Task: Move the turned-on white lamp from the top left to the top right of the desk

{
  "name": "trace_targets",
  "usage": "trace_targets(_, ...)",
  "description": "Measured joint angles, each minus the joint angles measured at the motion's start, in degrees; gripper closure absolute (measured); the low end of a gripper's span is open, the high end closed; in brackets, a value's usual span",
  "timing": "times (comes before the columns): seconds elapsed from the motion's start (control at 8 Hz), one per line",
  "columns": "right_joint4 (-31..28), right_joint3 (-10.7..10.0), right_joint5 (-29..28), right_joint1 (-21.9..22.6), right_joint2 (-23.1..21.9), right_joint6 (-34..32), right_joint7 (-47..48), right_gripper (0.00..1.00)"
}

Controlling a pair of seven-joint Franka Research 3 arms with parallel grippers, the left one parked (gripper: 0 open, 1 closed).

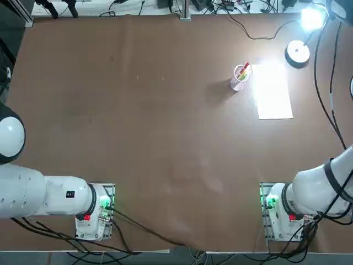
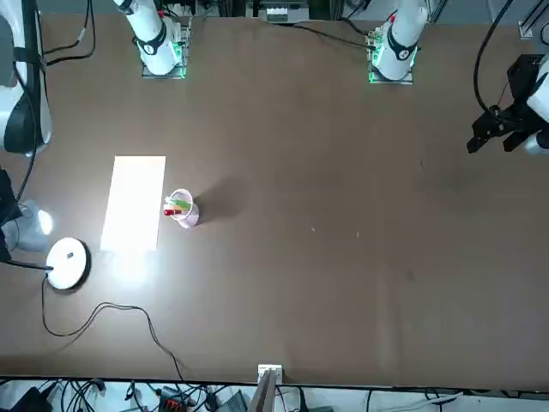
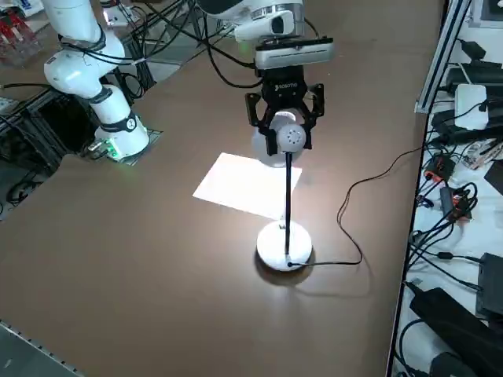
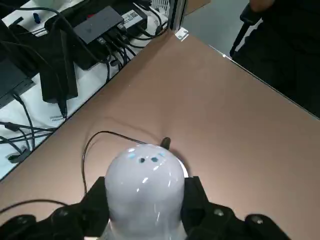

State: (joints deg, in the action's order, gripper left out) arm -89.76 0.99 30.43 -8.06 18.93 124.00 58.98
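Nearest, on the robot's side of the white rectangular paper sheet [image 1: 273,94], the white jointed right arm [image 1: 317,187] is mounted at the edge of the wide brown matte surface [image 1: 165,138].

The small ribbed whitish cup [image 1: 237,83], with red, yellow and green items in it, is just left of the paper, beside its farther half.

The small white desk lamp with its round disc base [image 3: 284,245] is past the paper's far right corner. Its thin black stem [image 3: 288,204] runs about upright from the disc, and the head is farther out from the paper than the base. The head's long axis lies across the stem: the glowing end faces back to the left, throwing light on the paper, while the rounded, vented end points right, away from it. Whether the disc touches the surface, I cannot tell.

The black two-finger right hand [image 3: 289,141] is closed on the lamp's head, one finger on either side.

A thin black cord [image 1: 265,38] curves from the base to the surface's far edge, beyond the paper. Farther still are black boxes and cables [image 4: 80,40] on a white top. A person's bare hand [image 4: 262,5] shows past the surface's edge.
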Motion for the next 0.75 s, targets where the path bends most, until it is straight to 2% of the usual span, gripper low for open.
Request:
trace_targets(0.5,-7.03,0.35,2.06,-0.07,-2.51,9.54,1.77,0.28)
trace_targets(0.75,-9.17,0.41,3.83,-0.07,-4.11,10.28,3.04,0.28)
